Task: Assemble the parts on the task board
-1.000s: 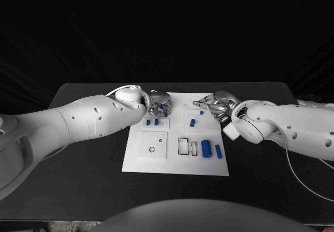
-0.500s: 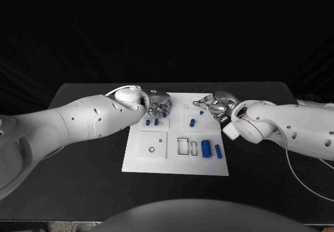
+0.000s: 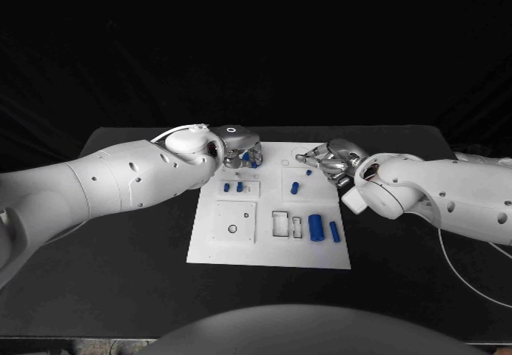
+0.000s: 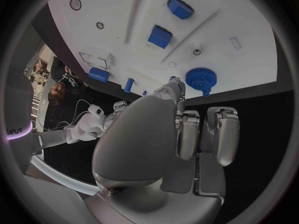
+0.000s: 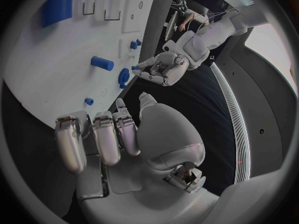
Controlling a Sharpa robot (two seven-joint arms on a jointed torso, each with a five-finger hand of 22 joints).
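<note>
My left hand (image 3: 241, 150) over task board (image 3: 269, 251) far edge, fingers together, holding round blue part (image 4: 201, 78); right hand (image 3: 330, 159) curled, empty. Advice: lower slowly, centre the part, keep pinch even

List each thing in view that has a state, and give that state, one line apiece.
Left hand: over the board's far left corner, fingers curled, holding a blue gear.
Right hand: at the board's far right edge, fingers curled, empty.
Task board: flat on the table.
Two blue cylinders: lying on their sides on the board.
</note>
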